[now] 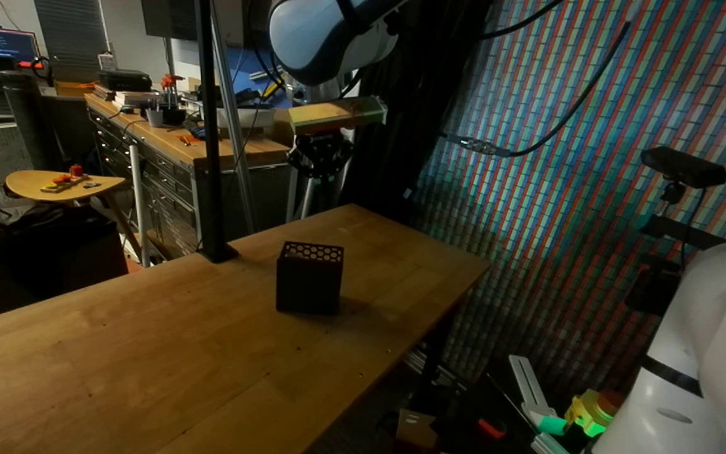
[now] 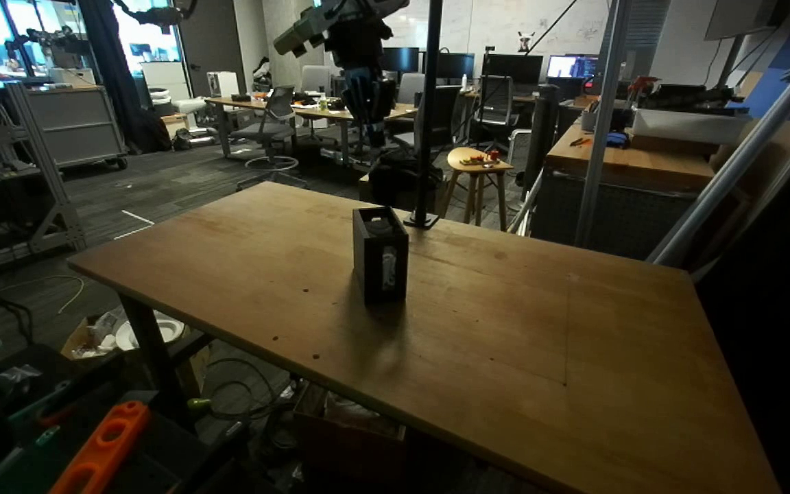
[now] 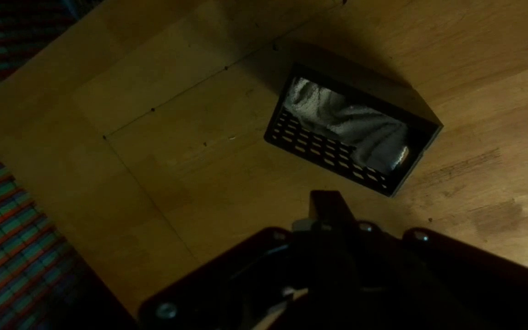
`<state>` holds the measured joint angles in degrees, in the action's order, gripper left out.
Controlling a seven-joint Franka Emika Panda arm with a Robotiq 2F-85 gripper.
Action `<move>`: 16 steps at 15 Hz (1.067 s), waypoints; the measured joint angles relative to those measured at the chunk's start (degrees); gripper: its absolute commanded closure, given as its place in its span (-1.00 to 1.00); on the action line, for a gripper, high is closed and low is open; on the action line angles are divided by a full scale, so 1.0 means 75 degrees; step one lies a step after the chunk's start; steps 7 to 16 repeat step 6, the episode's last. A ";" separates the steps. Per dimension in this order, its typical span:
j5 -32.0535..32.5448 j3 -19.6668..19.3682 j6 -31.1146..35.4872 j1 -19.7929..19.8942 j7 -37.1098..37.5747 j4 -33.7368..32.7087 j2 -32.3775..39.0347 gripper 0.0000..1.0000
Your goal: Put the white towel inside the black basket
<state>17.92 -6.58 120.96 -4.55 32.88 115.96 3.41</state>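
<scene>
The black basket (image 1: 309,284) stands upright on the wooden table and shows in both exterior views (image 2: 366,264). It also shows in the wrist view (image 3: 365,82), where its open top and the holes in one wall face the camera. The white towel (image 3: 346,123) lies crumpled inside the basket. Part of it shows through a slot in the basket's side (image 2: 389,267) in an exterior view. My gripper (image 3: 321,206) is shut with nothing seen between its fingers. It hangs above table height, apart from the basket, and also shows in both exterior views (image 1: 319,167) (image 2: 372,130).
The wooden table (image 1: 149,353) carries the basket. A black upright post (image 2: 424,171) is fixed at the table's edge close to the basket. A metal pole (image 2: 601,123), a workbench (image 1: 212,148) and a small stool (image 1: 63,183) stand beyond the table.
</scene>
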 measured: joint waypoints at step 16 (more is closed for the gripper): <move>0.0078 0.0045 -0.0017 0.0011 -0.0003 0.0124 -0.0123 0.96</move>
